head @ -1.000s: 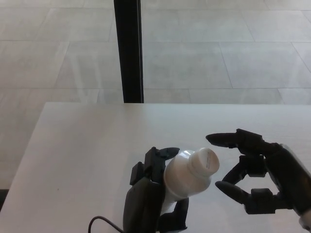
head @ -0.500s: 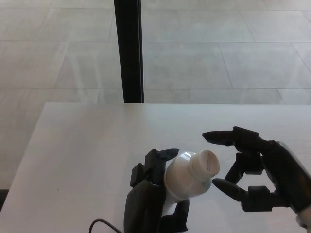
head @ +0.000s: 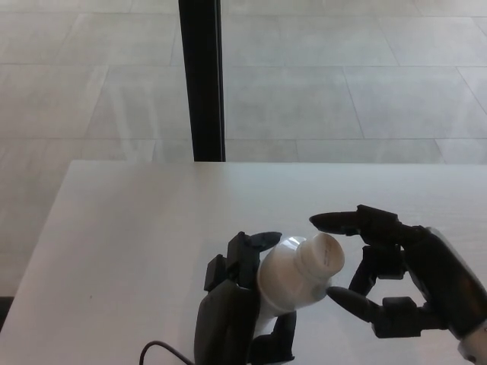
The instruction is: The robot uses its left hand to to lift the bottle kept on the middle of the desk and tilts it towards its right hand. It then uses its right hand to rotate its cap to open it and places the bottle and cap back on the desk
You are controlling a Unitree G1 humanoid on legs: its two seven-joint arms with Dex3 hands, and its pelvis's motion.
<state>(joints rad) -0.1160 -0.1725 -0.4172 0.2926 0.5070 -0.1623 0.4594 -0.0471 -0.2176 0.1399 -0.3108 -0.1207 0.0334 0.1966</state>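
Right hand (head: 396, 281) has closed in leftward; open fingers (head: 338, 222) now bracket the cap (head: 321, 254), apparently not yet gripping. Left hand (head: 232, 308) clasps tilted bottle (head: 288, 277) above the table (head: 137, 243).

White bottle (head: 288, 275) tilted in left hand (head: 232, 308), right hand (head: 396, 285) fingers (head: 338, 221) spread, perhaps touching cap (head: 320, 253).

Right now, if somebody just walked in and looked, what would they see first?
First, the white bottle, tipped sideways near the front of the white desk, held in the robot's black left hand. Right beside it, the right hand reaches in with its fingers spread around the cap. Behind the desk, a dark post stands against the pale tiled floor.
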